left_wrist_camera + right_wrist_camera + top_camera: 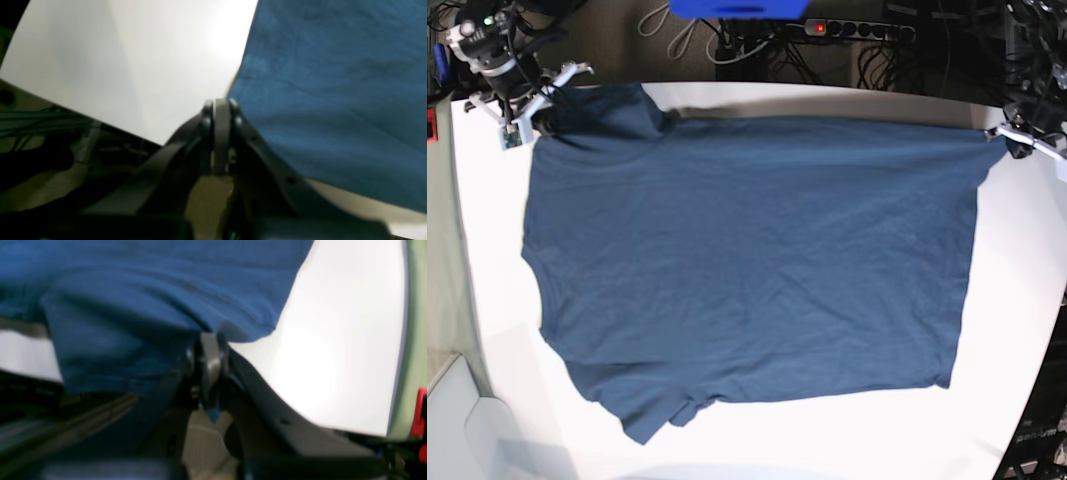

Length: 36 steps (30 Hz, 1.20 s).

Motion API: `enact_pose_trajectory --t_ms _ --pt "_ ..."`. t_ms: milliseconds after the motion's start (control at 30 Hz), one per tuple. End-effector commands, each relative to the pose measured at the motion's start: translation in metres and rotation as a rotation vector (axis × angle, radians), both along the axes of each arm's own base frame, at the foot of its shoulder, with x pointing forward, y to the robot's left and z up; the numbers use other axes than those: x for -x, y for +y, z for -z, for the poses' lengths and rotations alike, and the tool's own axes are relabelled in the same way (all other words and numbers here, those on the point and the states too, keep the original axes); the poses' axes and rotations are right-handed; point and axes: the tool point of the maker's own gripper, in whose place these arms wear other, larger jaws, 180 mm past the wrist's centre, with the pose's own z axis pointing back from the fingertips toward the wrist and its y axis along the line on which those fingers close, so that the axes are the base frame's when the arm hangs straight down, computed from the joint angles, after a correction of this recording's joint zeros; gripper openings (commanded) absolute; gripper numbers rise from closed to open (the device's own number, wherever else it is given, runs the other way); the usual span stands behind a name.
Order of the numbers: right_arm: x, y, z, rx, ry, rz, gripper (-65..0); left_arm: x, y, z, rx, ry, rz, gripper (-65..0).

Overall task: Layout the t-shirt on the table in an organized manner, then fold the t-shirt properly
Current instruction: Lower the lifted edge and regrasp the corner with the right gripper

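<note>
Dark navy-blue short-sleeved cotton t-shirt (747, 260) held up by its far edge in both grippers, the rest hanging down to the large smooth white table (1017, 300), collar end toward the base view's left, hem toward its right, one sleeve at the far left corner and the other folded under near the lower left. Light wrinkles across the body.

Right gripper (539, 100) at the table's far left corner, on the upper sleeve and shoulder. Jaws pressed together in the right wrist view (210, 350), blue cloth bunched against the fingertips and a scrap of blue showing low between the fingers, pinching the t-shirt (140, 306) at its edge. White table (333, 356) bare to the right of the cloth there.

Left gripper (1015, 135) at the far right corner, on the hem's upper corner, which is stretched out to a point toward it. Fingers brought together in the left wrist view (222, 110), tips at the very border of the t-shirt (333, 100); cloth between the pads not clearly visible, but the pulled corner in the base view points to a pinch on the hem. Bare table (133, 66) to the left of the gripper.

Both wrist views blurred; gripper bodies dark and largely cut off at the bottom edge. Label at the neck not discernible. Black cables (897, 50) tangled beyond the far edge.
</note>
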Motion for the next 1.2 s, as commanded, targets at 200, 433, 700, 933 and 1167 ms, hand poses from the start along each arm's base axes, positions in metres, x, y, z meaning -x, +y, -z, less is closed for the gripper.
enact_pose_trajectory --t_ms 200,433,700,933,1167 --pt "0.006 0.010 0.000 -0.012 0.006 -0.037 -65.0 0.002 0.012 0.001 -0.016 0.004 -0.015 -64.9" --pt "0.001 0.021 0.000 -0.026 -0.003 -0.070 -65.0 -0.004 0.017 -0.003 -0.029 -0.008 -0.013 -64.9" --pt "-0.023 0.018 -0.012 -0.001 -0.059 -0.103 -65.0 -0.016 0.021 0.002 -0.002 -0.025 -0.039 -64.9" --pt "-0.047 0.014 -0.026 0.023 -0.122 -0.122 -65.0 -0.031 0.022 -0.005 0.004 -0.063 -0.044 -64.9" --pt "-0.074 0.012 -0.036 0.029 -0.165 -0.114 -65.0 -0.052 0.017 -0.016 0.019 -0.117 -0.041 -64.9"
